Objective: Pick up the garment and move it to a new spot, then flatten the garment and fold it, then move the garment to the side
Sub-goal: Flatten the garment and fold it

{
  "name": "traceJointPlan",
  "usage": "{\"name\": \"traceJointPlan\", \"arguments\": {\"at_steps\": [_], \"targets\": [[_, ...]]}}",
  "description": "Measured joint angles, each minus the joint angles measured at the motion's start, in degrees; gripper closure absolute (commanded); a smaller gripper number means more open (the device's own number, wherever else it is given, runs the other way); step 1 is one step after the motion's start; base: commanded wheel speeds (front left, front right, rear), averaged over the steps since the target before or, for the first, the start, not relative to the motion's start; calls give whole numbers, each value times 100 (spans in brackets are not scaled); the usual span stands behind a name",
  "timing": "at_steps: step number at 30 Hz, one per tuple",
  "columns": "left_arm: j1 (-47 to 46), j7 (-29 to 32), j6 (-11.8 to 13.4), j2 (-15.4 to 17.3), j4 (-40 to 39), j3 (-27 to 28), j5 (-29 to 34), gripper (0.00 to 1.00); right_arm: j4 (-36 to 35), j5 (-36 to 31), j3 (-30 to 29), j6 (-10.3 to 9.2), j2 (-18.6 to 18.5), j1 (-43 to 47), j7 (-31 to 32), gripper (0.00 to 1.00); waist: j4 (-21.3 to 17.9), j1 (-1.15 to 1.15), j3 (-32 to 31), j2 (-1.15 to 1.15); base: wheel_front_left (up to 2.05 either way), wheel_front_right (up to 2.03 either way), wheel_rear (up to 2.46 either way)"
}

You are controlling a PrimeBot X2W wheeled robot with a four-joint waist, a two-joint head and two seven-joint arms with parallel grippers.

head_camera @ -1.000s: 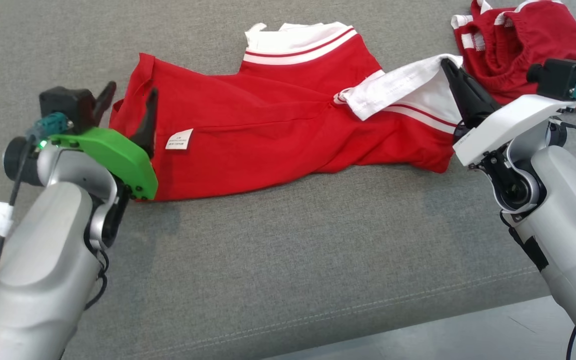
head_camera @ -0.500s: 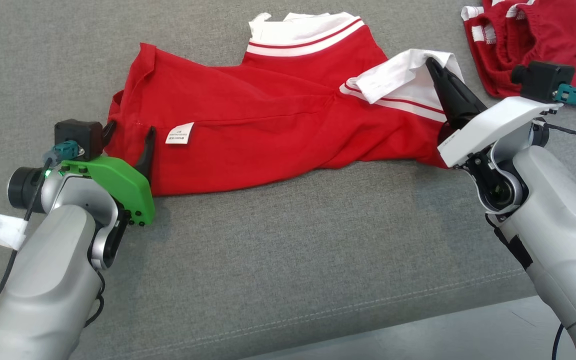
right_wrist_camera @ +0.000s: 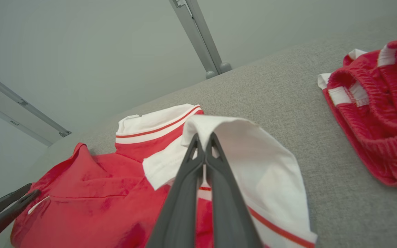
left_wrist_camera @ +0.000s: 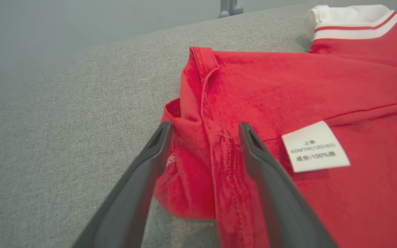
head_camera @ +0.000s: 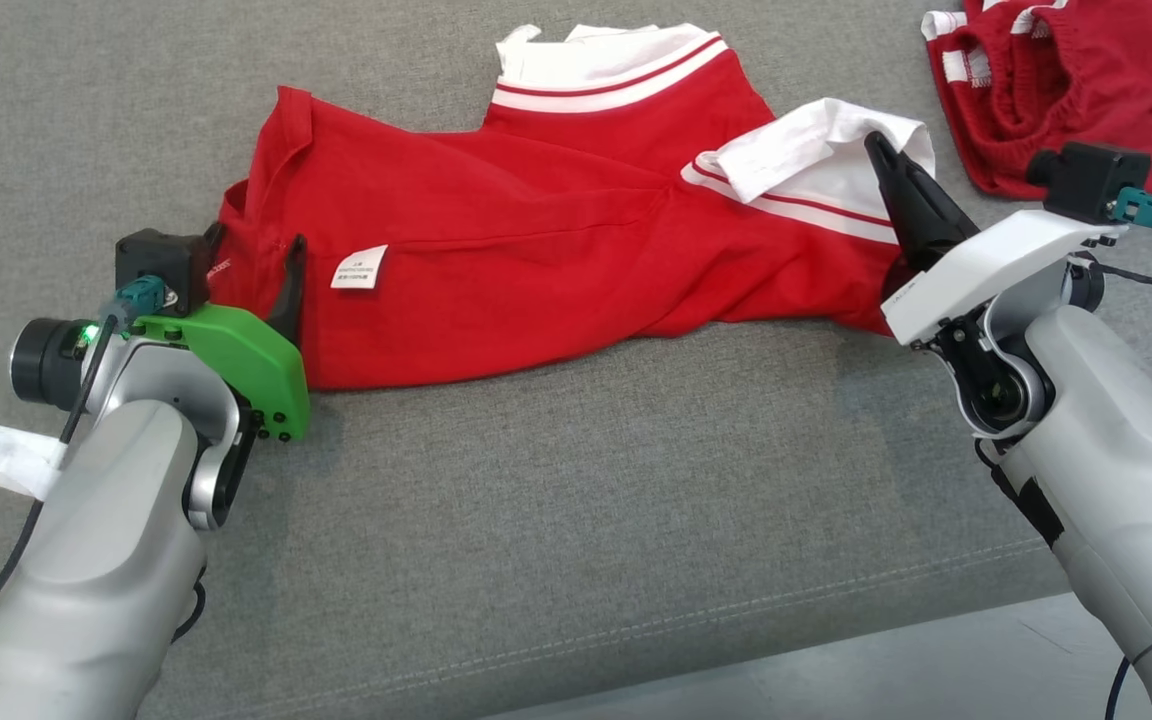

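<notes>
Garment (head_camera: 536,260): red with white trim, rumpled on grey fabric surface (head_camera: 576,520); white edge pinched tight by right tool (head_camera: 876,146); red corner hem between wide-apart fingers of left tool (head_camera: 254,240); other red clothing (head_camera: 1066,90) beyond, apart.

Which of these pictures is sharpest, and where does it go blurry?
Head view: sharpest, even soft light, faint shadows. Left wrist view: the label print is soft and the fingers loom large near the lens. Right wrist view: background wall is hazy.
</notes>
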Motion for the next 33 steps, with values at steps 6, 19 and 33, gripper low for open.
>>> {"name": "traceJointPlan", "arguments": {"at_steps": [6, 19, 33], "targets": [[-42, -32, 12, -146, -2, -25, 42, 5, 111, 56, 52, 0, 14, -5, -44, 100, 22, 0, -12, 0, 0, 0, 0], [-42, -83, 37, -188, 79, -19, 60, 29, 182, 189, 197, 0, 55, -102, -145, 100, -7, 0, -18, 0, 0, 0, 0], [38, -198, 120, -213, 14, -58, 321, 22, 222, 294, 365, 0, 51, -105, -202, 100, 22, 0, -88, 0, 0, 0, 0]]}}
